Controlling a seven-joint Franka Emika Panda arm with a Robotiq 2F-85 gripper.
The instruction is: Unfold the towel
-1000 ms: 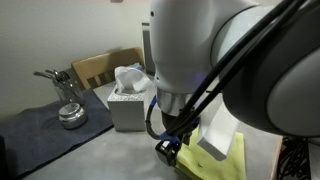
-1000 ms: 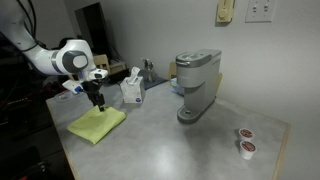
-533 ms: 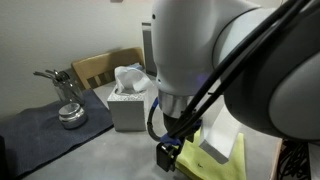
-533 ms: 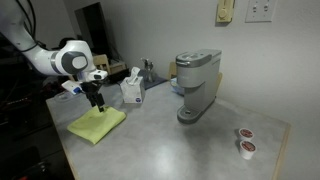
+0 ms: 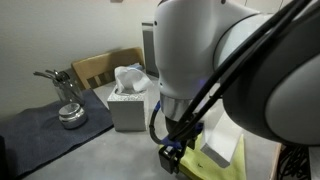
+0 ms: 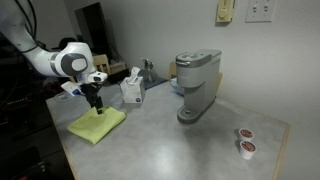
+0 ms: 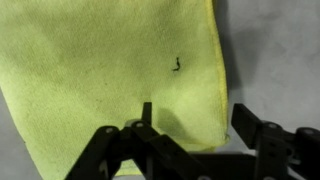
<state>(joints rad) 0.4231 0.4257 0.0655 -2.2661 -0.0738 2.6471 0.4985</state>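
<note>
A yellow-green towel [image 6: 97, 125] lies folded flat on the grey counter. It fills most of the wrist view [image 7: 110, 70], and only a strip of it shows behind the arm in an exterior view [image 5: 225, 152]. My gripper [image 7: 195, 122] is open and hangs just over the towel's corner. One finger is over the cloth, the other over bare counter past its edge. In an exterior view the gripper [image 6: 97, 102] sits at the towel's back edge. The gripper [image 5: 172, 155] is also low over the counter.
A tissue box [image 5: 128, 100] stands behind the towel, also seen in an exterior view [image 6: 132, 88]. A metal pot [image 5: 70, 114] sits on a dark mat [image 5: 40, 130]. A coffee machine [image 6: 196, 85] and two pods [image 6: 244, 141] stand further along the counter.
The gripper has shifted slightly sideways and down over the towel's edge. The towel has not moved.
</note>
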